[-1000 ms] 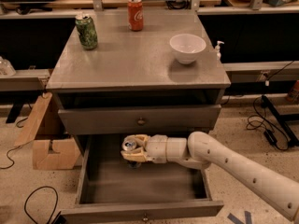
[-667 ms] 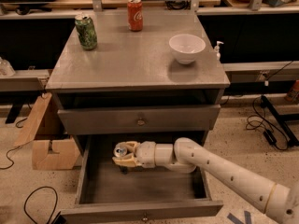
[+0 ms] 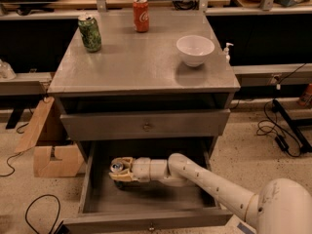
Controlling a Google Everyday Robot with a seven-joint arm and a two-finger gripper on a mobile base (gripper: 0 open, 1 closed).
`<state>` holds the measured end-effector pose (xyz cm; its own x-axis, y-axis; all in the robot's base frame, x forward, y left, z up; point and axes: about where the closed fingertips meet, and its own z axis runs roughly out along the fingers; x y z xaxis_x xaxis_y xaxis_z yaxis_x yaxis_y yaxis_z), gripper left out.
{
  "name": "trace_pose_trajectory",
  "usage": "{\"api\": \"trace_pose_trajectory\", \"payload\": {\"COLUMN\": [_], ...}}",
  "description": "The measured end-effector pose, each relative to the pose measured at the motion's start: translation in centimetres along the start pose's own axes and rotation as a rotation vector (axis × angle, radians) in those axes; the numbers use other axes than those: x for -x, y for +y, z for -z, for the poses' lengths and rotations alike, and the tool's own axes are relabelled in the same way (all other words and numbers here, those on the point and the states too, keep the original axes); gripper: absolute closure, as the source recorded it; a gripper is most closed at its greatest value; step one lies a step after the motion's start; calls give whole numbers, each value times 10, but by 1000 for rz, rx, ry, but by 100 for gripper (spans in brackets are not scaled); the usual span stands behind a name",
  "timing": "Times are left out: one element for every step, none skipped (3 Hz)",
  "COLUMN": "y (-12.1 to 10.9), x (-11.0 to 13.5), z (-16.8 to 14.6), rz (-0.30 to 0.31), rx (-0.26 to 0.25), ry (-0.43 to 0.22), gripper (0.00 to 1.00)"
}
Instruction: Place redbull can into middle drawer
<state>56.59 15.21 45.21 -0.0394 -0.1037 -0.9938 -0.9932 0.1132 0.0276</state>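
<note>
Middle drawer [image 3: 185,220] is pulled wide open below the front edge of the tabletop [image 3: 141,62], grey, with a small round brass knob on its front panel. The identical upper drawer [image 3: 146,126] is closed.

Hand [image 3: 119,170] is inside the open drawer, toward the left side and in the back half. Its yellowish fingers [image 3: 123,177] are closed around the redbull can [image 3: 116,166].

The can is slim and looks roughly upright. It is seen from above, so mostly the silver top with its dark opening shows. The body is largely hidden by the fingers, and no blue can be made out on it. Cannot tell if its base touches the drawer floor.

White arm [image 3: 209,184] comes in from the lower right, crosses over the drawer's right front corner and runs leftward to the hand.

On the tabletop:
- green patterned can [image 3: 90,32] upright near the back left corner
- red cola can [image 3: 141,14] upright at the back edge, about mid-width
- white bowl [image 3: 195,50] near the right edge, toward the back
- all three well apart from each other

Small pump bottle [image 3: 227,50] sits just past the right edge. Cardboard box [image 3: 51,147] is on the floor, left of the cabinet
</note>
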Motion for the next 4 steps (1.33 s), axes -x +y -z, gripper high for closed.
{"api": "trace_pose_trajectory", "payload": {"y": [6, 6, 6, 6], "x": [-29, -23, -23, -23], "z": [-6, -6, -6, -6], "rz": [-24, -24, -24, -24], "rx": [12, 12, 12, 12], "ry": [-13, -13, -13, -13], "gripper": [100, 86, 63, 39]}}
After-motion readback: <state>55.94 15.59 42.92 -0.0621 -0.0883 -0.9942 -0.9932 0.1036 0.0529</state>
